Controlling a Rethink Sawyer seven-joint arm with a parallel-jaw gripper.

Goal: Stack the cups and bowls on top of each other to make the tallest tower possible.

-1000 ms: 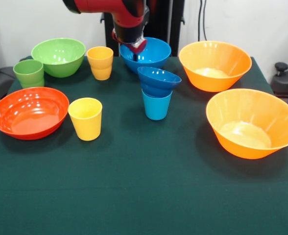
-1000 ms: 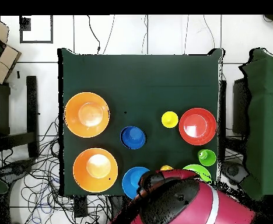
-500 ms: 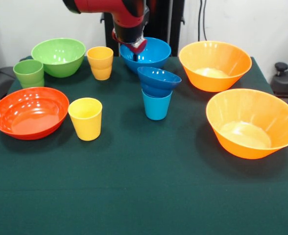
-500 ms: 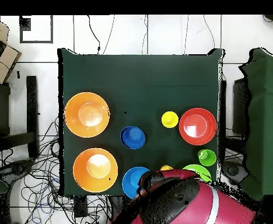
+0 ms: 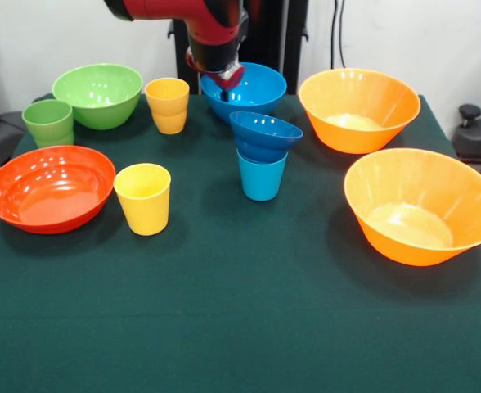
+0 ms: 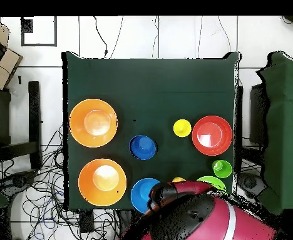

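Hanging over the near rim of the medium light blue plastic bowl [image 5: 253, 88], the claw [image 5: 223, 82] is open and grips nothing. On the green surface [image 5: 240, 311], the small dark blue bowl [image 5: 265, 135] sits atop the light blue cup [image 5: 261, 178].
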